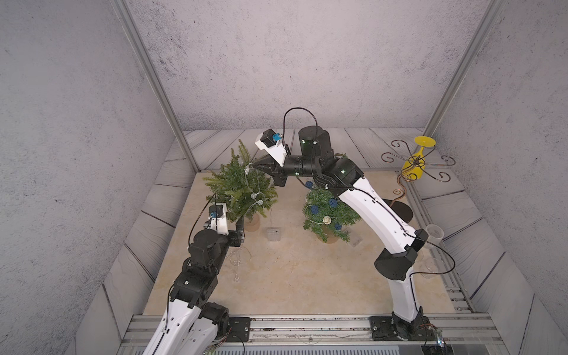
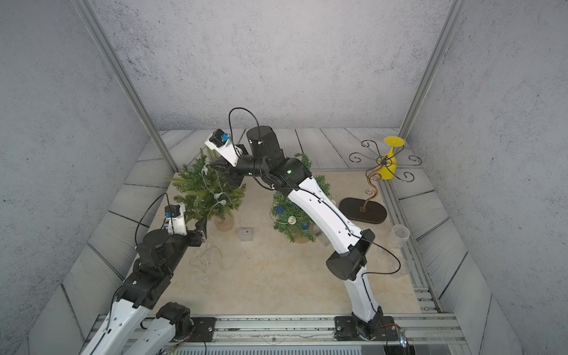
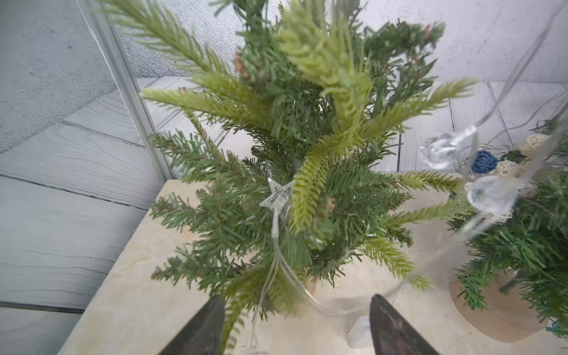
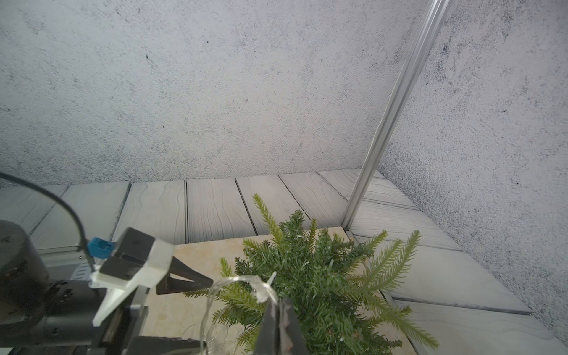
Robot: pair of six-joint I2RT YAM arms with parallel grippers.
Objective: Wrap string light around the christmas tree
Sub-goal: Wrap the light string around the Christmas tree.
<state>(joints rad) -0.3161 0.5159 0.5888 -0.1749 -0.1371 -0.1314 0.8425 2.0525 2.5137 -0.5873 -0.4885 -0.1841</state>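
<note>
Evidently, we judge the string light (image 1: 254, 195) featherlight and limp, its bulbs (image 3: 438, 150) fragile, so pinch wire (image 3: 275, 236) between them. It drapes the christmas tree (image 1: 232, 184) at the table's (image 1: 292, 276) 11 o'clock; right jaws clamp it, left jaws stand open.

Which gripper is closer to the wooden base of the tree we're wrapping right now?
Left. The left gripper sits open, low beside the wooden base; the right gripper is up near the top of the tree, shut on the string light.
</note>
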